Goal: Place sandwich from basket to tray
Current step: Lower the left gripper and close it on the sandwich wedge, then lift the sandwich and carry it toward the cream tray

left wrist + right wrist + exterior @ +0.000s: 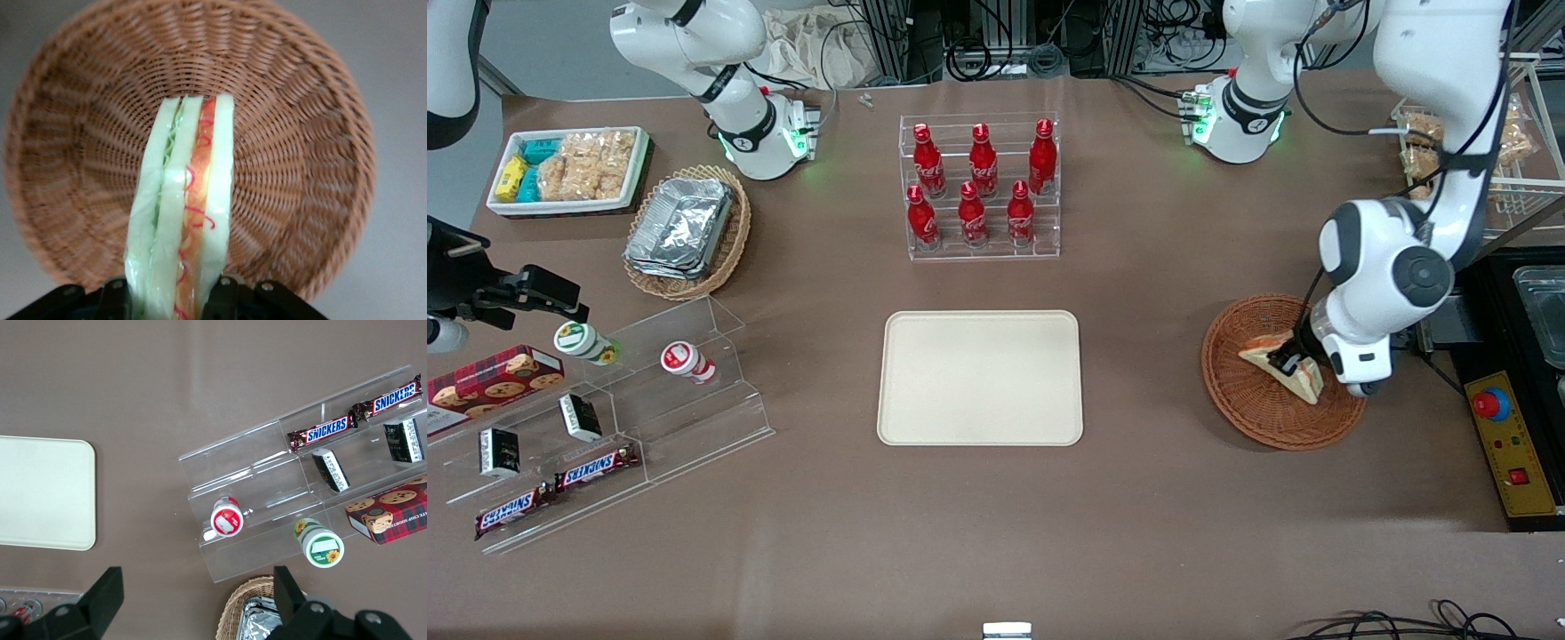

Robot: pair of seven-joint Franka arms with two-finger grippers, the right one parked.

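Wrist view shows the end effector [179,297] pinching the sandwich [183,200] around its middle, basket [300,133] beneath. Even held near its middle, the soft wedge may sag or slip free on the way to the tray [980,377].

The front view looks down steeply from high above the table [1138,498], taking in its whole width around the tray [980,377]. The left wrist view sits close over the basket [300,133], looking straight down past the gripper [175,293] at the sandwich [187,200]; both also appear in the front view. The right wrist view looks down from higher at the clear stepped stand [280,487], sharing the tray's edge with the front view.
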